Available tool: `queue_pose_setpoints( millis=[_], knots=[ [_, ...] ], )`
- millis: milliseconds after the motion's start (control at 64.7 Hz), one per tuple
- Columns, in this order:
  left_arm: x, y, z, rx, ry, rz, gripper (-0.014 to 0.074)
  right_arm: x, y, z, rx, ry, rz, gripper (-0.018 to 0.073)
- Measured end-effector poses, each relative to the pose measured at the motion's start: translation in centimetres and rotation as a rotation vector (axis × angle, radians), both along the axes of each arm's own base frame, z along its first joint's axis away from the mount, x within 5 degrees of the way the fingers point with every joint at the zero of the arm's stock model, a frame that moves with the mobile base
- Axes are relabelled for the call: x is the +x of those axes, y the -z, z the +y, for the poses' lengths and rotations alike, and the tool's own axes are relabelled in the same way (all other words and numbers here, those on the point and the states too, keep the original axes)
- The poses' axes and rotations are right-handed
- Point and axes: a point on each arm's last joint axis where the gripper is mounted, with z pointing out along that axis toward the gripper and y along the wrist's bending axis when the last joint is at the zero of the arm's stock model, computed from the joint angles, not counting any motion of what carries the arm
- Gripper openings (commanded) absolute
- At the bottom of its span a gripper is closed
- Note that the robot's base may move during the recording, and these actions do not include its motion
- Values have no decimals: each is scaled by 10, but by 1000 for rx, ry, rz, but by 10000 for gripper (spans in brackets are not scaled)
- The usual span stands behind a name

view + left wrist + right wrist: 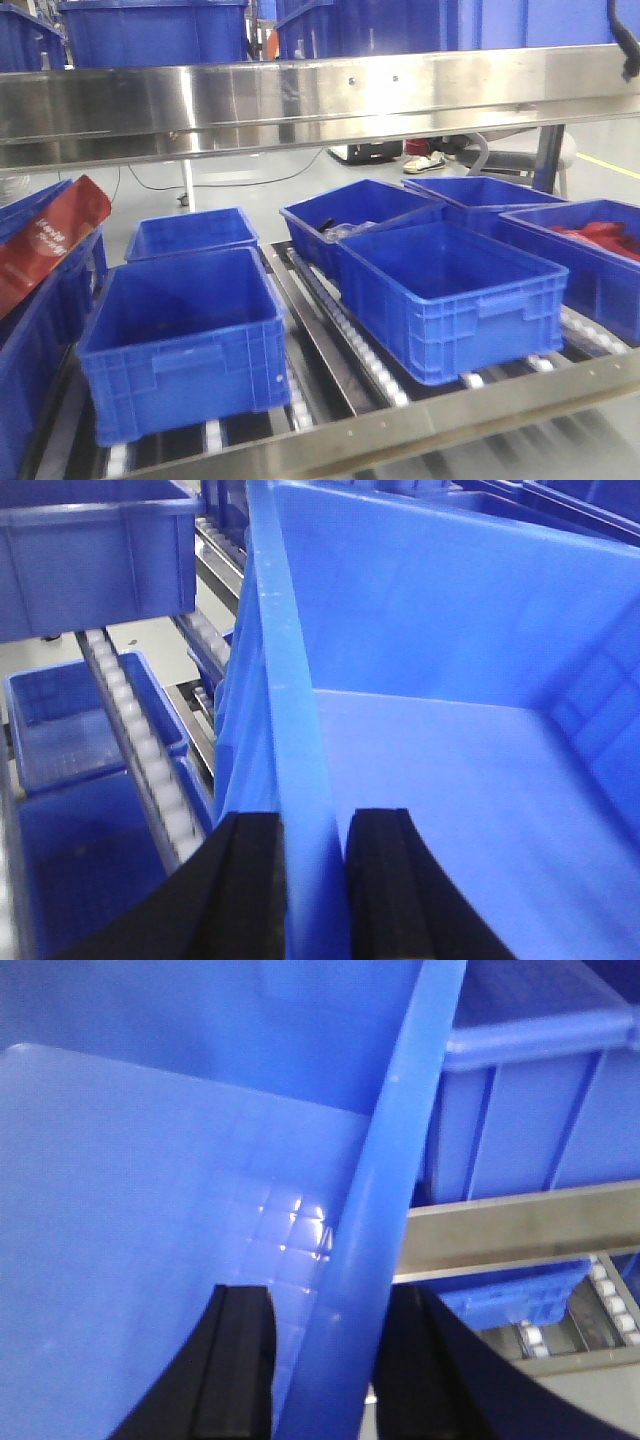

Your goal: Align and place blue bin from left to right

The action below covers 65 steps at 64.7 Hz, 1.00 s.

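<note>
A blue bin [450, 680] fills the left wrist view. Its left rim runs straight down between the black fingers of my left gripper [315, 880], which is shut on that rim. In the right wrist view the same kind of blue bin [150, 1160] shows its smooth floor and right rim. My right gripper [330, 1360] is shut on this rim, one finger inside the bin and one outside. The held bin sits above the lower roller tracks [130, 750]. Neither gripper shows in the front view.
Below a steel shelf beam [320, 95], several blue bins stand on the roller rack, the nearest at front left [185, 340] and centre [450, 290]. A red bag [50, 240] leans at the left. Another bin [530, 1090] stands just right of the held rim.
</note>
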Motion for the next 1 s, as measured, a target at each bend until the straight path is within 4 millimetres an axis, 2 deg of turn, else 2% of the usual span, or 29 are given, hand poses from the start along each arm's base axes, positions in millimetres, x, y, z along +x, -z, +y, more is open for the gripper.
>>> queue_pose_setpoints(
  millis=[1004],
  knots=[
    [0,0,0,-2,1,0,-111,0,0,0,0,0,0,-69]
  ],
)
